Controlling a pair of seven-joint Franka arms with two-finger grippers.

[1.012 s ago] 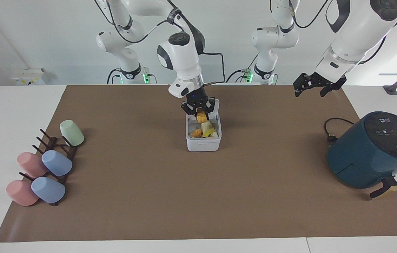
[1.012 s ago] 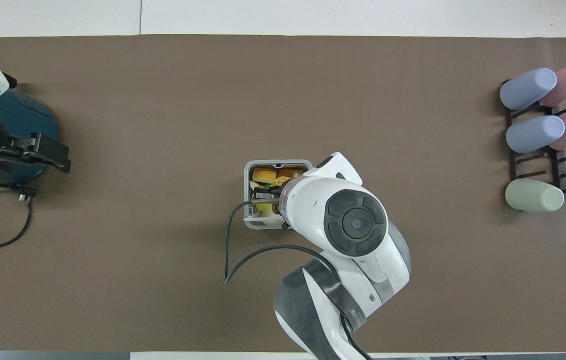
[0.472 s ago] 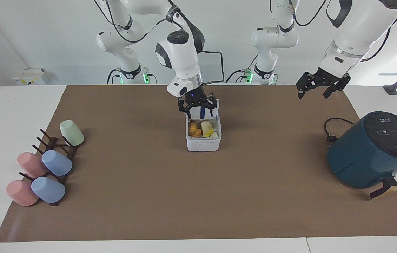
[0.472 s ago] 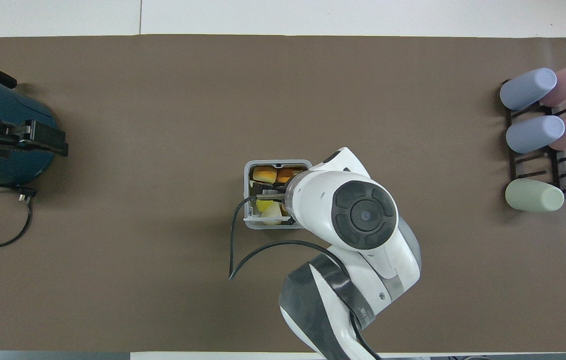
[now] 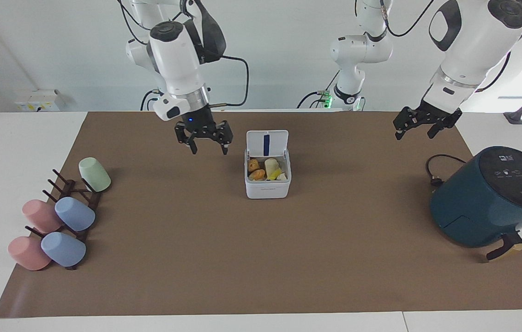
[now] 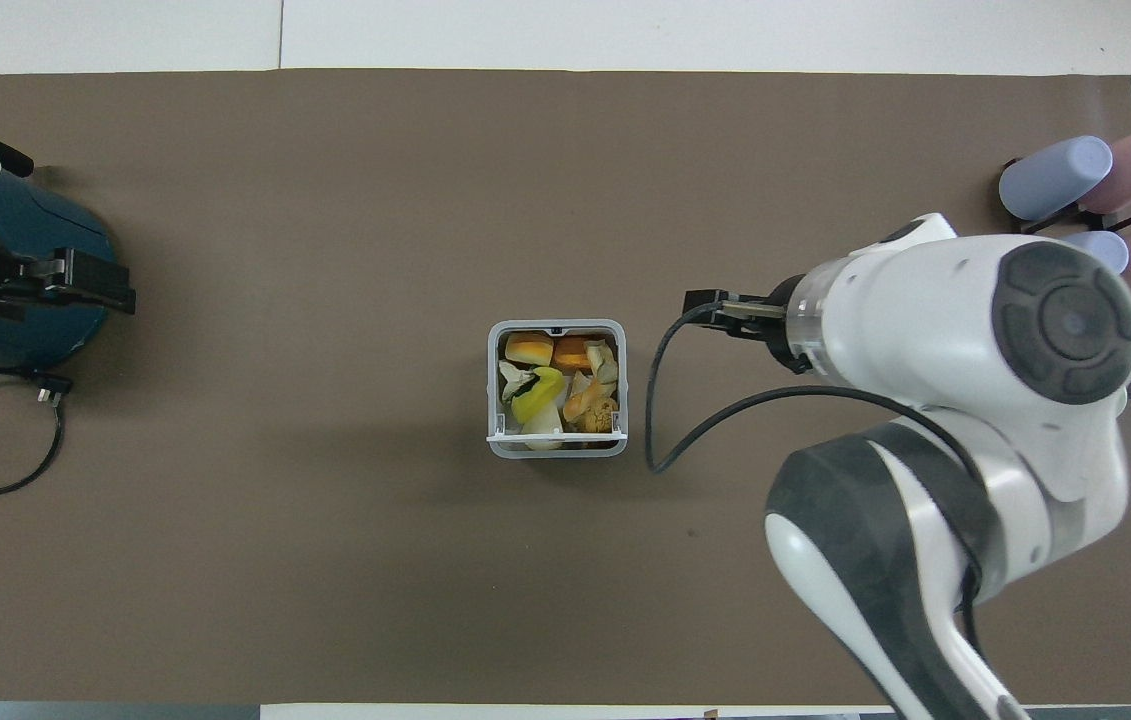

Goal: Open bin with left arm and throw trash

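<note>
Over bare mat beside the bin (image 5: 267,184), right fingers (image 5: 194,147) splayed, left fingers (image 5: 399,133) released.

Both tools (image 5: 207,144) (image 5: 417,127) raised, open-fingered.

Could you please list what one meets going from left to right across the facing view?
Cups on rack → right tool → bin → left tool → air fryer.

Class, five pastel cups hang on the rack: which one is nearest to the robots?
The green cup. It is the only green one, alone at the rack's end closest to the robots; the two blue and two pink cups sit farther away.
</note>
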